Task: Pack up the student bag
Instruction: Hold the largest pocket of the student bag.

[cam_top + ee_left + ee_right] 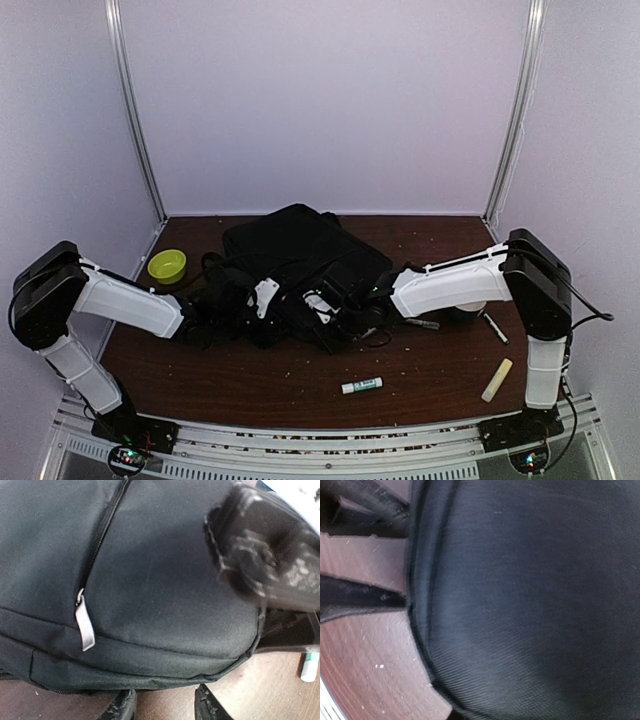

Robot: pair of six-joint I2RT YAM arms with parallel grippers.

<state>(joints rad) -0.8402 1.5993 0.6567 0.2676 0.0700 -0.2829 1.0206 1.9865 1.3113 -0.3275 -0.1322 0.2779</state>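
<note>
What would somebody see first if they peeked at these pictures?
First, the big black student bag in the middle of the brown table, with the left arm and right arm reaching to its near side. Next, the bright green bowl left of it, and the silver zipper pull close up in the left wrist view.

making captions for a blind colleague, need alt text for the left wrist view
The black student bag fills most of the frame, a zipper running down to a silver pull tab. Below it the left gripper is open over the brown table, holding nothing.
</note>
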